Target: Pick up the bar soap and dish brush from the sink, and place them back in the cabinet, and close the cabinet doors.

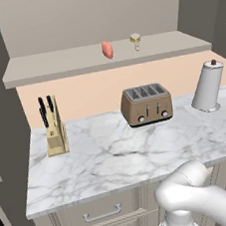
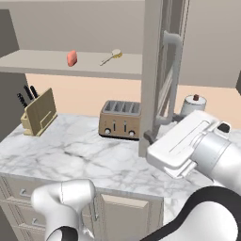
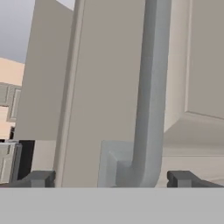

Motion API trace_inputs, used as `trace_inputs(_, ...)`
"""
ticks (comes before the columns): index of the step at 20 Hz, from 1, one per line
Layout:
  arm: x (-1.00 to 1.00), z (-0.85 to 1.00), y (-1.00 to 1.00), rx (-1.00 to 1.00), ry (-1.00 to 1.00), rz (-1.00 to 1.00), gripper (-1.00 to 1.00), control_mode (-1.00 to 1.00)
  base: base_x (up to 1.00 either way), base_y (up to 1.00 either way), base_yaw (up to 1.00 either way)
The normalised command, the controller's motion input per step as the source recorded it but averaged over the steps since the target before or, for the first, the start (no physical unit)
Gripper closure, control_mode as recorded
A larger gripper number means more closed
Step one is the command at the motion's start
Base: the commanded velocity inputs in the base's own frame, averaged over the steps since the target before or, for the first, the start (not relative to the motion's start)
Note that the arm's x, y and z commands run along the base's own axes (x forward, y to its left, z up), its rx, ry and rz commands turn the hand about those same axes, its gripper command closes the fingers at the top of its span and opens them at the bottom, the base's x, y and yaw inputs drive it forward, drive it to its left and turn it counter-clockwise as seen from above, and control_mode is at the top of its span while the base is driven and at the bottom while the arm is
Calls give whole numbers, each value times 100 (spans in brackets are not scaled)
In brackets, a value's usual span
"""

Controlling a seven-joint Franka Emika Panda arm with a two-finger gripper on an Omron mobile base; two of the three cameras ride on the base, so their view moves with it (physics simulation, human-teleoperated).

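Left base view: you had the bar soap (image 1: 107, 49) and dish brush (image 1: 135, 40) already on the cabinet (image 1: 103, 61) shelf, soap to the left, apart, above the toaster (image 1: 146, 104). So closing the doors was the step in hand.

Right base view: the gripper (image 2: 149, 136) sat at the foot of the right-hand cabinet door (image 2: 153, 70), which stood open, edge-on.

Hand view: the jaws were spread wide either side of the silver bar handle (image 3: 148, 100), holding nothing. Your next move, I'd judge: clamp the handle or push the panel, then swing it shut.
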Motion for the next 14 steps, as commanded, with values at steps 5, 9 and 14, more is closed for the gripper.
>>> trace_inputs(5,58,-10,15,0,0,0,-100,-100,0,0,0)
trace_inputs(9,63,-12,17,0,0,0,-100,-100,0,0,0)
trace_inputs(14,66,-11,14,1,0,0,-100,-100,0,0,0)
